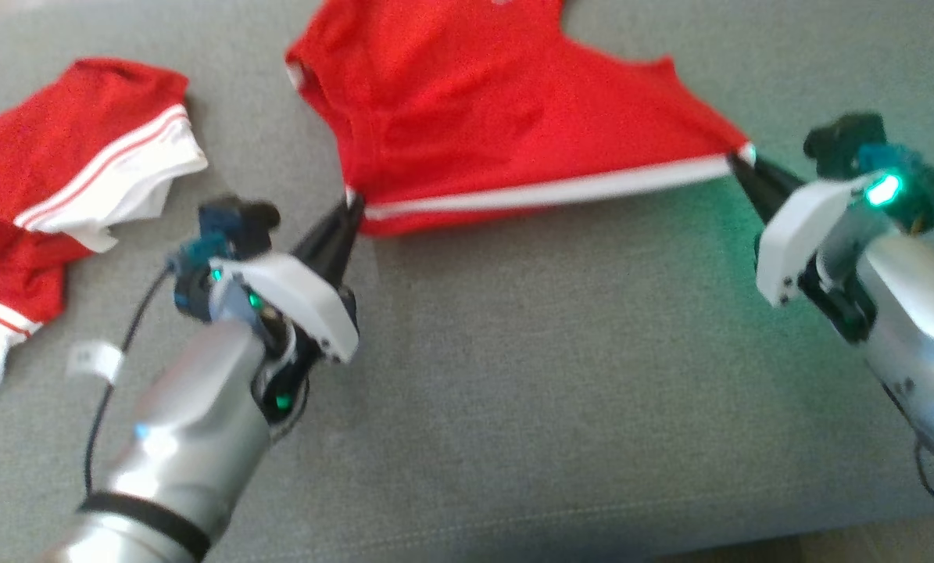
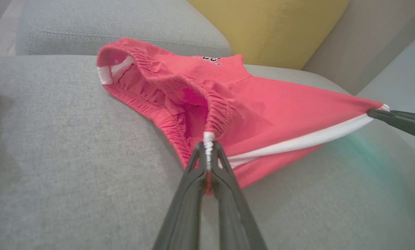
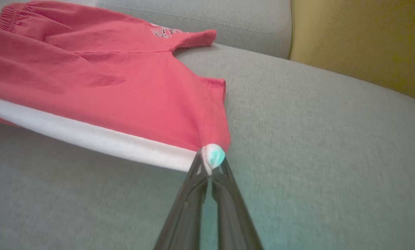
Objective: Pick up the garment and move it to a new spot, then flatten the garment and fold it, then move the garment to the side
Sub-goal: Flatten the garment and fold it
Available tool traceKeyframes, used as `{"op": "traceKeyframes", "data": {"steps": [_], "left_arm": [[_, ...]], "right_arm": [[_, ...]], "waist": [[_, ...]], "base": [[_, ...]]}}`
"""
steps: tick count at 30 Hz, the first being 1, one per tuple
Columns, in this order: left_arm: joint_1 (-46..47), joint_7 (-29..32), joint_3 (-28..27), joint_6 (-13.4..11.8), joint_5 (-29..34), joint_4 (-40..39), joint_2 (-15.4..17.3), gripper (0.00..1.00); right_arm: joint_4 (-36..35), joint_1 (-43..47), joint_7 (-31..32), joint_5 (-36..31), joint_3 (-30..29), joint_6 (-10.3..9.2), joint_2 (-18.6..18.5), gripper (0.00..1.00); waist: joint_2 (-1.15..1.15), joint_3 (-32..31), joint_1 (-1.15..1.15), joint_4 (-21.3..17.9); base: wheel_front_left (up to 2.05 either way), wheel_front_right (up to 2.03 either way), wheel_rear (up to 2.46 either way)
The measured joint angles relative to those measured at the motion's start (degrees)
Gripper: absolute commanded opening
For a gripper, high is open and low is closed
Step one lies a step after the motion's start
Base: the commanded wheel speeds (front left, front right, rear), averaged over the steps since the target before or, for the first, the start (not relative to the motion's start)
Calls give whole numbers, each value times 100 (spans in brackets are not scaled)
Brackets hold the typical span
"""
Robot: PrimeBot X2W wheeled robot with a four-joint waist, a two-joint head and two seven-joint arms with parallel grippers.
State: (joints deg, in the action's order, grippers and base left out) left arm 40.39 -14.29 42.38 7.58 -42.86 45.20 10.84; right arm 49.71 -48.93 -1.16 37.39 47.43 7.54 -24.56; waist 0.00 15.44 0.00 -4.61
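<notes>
In the upper middle of the head view, the red sports shorts [image 1: 513, 133] are lying stretched across the grey sofa cushion [image 1: 552, 375], pulled taut along their white side stripe [image 1: 545, 191]. The left gripper [image 1: 351, 205] is pinching the elastic waistband [image 2: 158, 81] at the stripe's left end, fingers clenched on the fabric. The right gripper [image 1: 738, 163] is clamping the hem corner at the stripe's right end. The near edge seems to be hanging slightly raised between them while the far part is resting on the cushion. A second pair of red shorts [image 1: 84, 156] is lying bunched at the left edge. Judging by this, the shorts are being carried or spread out; the waistband is gaping open, so flattening is unfinished, and folding and moving aside are yet to come.
</notes>
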Motion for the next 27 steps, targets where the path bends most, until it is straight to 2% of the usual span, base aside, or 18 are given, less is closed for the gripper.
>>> {"op": "traceKeyframes", "data": {"steps": [8,11,15,19,23,27], "left_arm": [[-929,16,244,1,53,-535,109,0],[-1345,164,516,0,51,-920,277,0],[-1923,392,699,-12,-13,-1506,489,0],[-2376,601,831,-214,-19,-2174,686,0],[-2865,851,947,-511,-65,-2995,866,0],[-2912,924,1039,-682,42,-3484,962,0]], "right_arm": [[-869,610,748,809,858,0,-826,0],[-1241,795,1201,1216,1149,0,-1095,0],[-1658,914,1516,1417,1408,0,-1472,0],[-2041,1005,1764,1593,1592,0,-1782,0],[-2595,1224,2025,1817,1677,0,-2259,0],[-2969,1238,2068,1849,1592,0,-2660,0]], "waist": [[0,-653,0,5],[0,-880,0,-27],[0,-1118,0,-131],[0,-1299,0,-286],[0,-1433,0,-447],[0,-1366,0,-398]], "base": [[0,0,0],[0,0,0],[0,0,0],[0,0,0],[0,0,0],[0,0,0]]}}
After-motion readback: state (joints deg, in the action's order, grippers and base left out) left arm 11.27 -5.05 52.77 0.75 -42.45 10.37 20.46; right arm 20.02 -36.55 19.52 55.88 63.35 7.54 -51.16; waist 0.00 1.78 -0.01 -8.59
